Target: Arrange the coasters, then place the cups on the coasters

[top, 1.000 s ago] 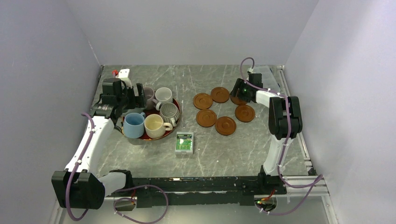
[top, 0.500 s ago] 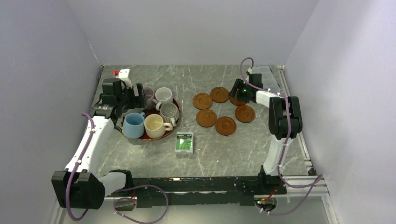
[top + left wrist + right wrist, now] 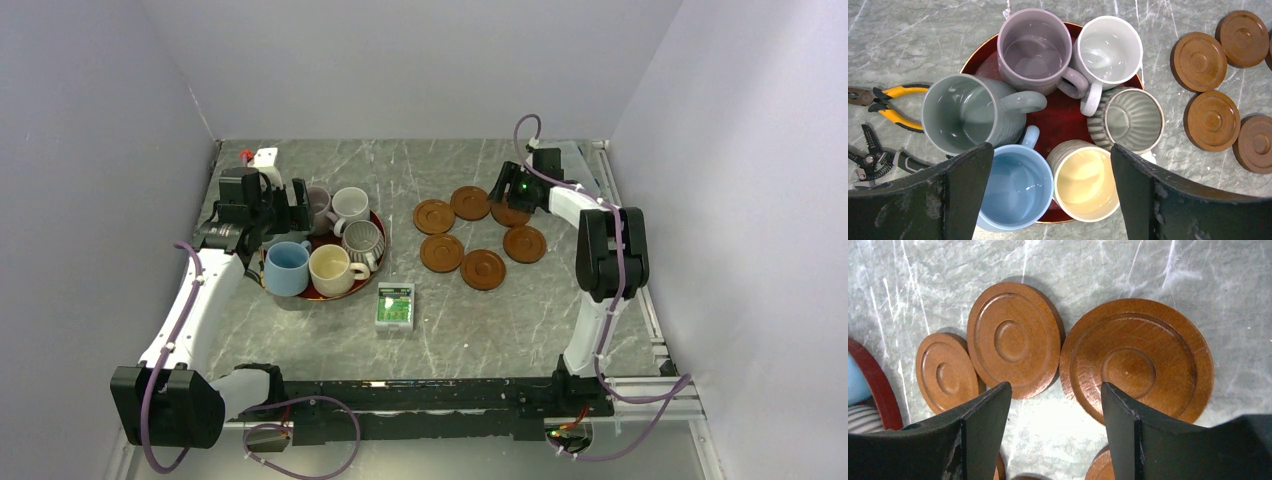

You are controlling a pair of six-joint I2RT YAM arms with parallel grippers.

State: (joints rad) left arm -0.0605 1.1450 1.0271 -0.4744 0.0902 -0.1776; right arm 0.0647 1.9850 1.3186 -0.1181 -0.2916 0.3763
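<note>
Left of centre, the left claw [image 3: 1050, 192] hangs released above six small handled ceramic cups [image 3: 1033, 50] crowded on a dark-red round tray [image 3: 1058, 122]. Right of centre, six reddish-brown round coasters [image 3: 441, 252] lie clustered on the grey marbled surface [image 3: 450, 325], the right claw [image 3: 1053, 432] released above them.

Soft, even light, faint shadows, mild glare inside the glazed cups [image 3: 1108, 50]

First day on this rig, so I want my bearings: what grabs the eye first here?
Six cups crowd a dark-red tray at the left, under the left gripper with its jaws wide open. Right of centre lies a loose cluster of six brown coasters, the right gripper hanging over its far edge, jaws apart.
</note>
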